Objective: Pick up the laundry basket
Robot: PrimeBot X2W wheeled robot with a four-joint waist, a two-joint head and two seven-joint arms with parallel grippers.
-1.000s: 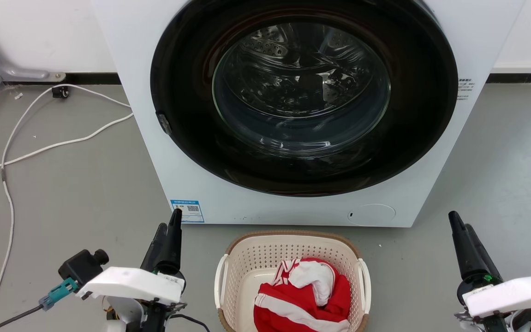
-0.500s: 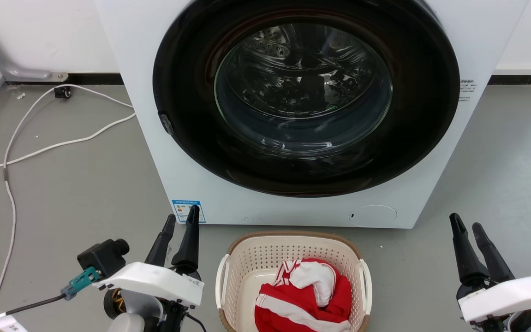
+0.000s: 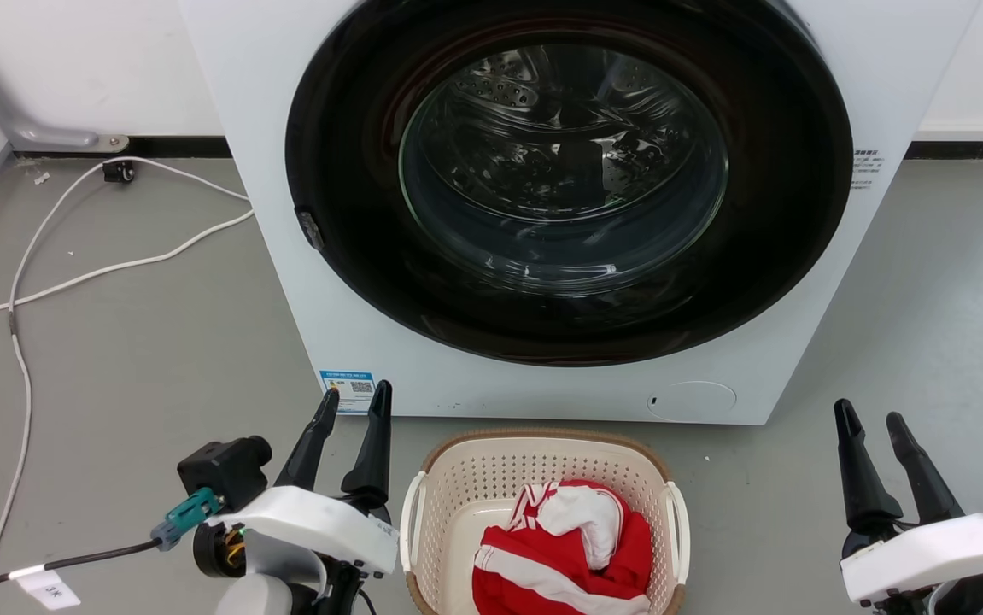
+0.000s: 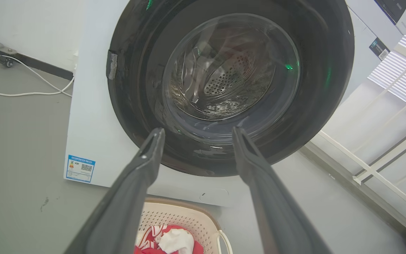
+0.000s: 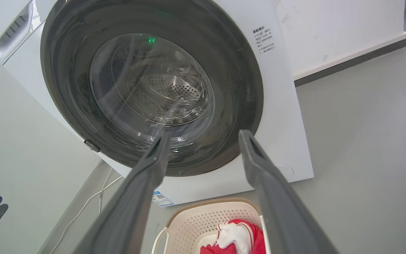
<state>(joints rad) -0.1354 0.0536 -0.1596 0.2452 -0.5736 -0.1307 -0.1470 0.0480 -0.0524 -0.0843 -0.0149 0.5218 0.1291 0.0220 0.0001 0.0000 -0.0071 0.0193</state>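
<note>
The laundry basket [image 3: 491, 478] stood on the grey floor [image 3: 132, 367], just in front of the white washing machine [image 3: 286, 282] and below its round, dark-rimmed glass door [image 3: 568, 171]. Inside the basket lay a crumpled red and white garment [image 3: 568, 547], heaped toward the near right side. Both white side handles faced outward, the left handle [image 3: 408, 521] toward the left arm and the right handle [image 3: 679, 530] toward the right arm.

The left gripper [image 3: 355, 395] hung just beside the basket's left side, apart from it. Its two dark fingers were spread and pointed up toward the blue sticker [image 3: 348, 389] at the machine's lower corner. The right gripper [image 3: 868, 412] hung well apart from the basket's right side, with its fingers likewise spread.

In each wrist view, the open fingers framed the lower part of the door, and the basket sat low between them. A white cable [image 3: 115, 269] trailed across the floor on the left, near the wall.
</note>
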